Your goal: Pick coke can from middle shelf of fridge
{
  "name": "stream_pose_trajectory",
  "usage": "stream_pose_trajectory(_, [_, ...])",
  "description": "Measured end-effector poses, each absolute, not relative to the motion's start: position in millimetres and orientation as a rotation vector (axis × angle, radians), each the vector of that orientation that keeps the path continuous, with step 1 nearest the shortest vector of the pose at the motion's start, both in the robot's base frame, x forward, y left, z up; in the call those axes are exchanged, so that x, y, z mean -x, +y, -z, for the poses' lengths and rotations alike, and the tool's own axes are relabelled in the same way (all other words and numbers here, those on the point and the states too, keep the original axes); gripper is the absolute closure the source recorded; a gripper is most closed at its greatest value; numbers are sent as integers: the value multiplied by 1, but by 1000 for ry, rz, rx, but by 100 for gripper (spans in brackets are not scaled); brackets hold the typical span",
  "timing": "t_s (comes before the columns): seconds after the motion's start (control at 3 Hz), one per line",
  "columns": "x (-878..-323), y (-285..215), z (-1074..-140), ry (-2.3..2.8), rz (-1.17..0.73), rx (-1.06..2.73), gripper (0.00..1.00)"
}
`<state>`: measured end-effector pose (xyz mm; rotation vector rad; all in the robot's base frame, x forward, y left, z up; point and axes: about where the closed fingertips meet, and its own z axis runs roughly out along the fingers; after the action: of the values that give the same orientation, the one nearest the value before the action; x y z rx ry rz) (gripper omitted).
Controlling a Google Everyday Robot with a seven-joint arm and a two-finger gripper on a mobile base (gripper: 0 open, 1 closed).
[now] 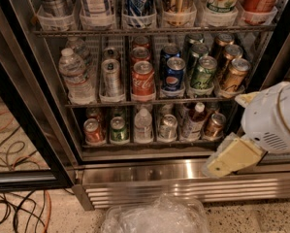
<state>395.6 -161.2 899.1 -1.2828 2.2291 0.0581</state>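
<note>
The coke can (143, 80), red with white script, stands at the front of its lane on the middle shelf (120, 102), a wire rack in the open fridge (183, 176). More red cans stand behind it. My gripper (221, 166), cream-coloured below a white wrist (275, 120), hangs at the right in front of the fridge's lower shelf and steel base. It is below and well to the right of the coke can and touches no can.
Beside the coke can are a silver can (111, 76) on its left and a blue Pepsi can (173, 76) on its right, then green (202, 74) and bronze cans (234, 74). Water bottles (76, 74) stand far left. A crumpled plastic bag (154, 215) and cables (13, 208) lie on the floor.
</note>
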Motion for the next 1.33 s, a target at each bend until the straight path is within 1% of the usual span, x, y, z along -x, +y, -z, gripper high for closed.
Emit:
stream_pose_trajectory(0.33, [-409, -133, -868, 2201, -133, 1224, 0])
stream_pose_trajectory(0.67, [-432, -111, -846, 2164, -143, 1142, 0])
stream_pose_trajectory(1.0, [-457, -98, -832, 2127, -156, 1071, 0])
stream_pose_trajectory(1.33, [-457, -98, -832, 2127, -156, 1071, 0])
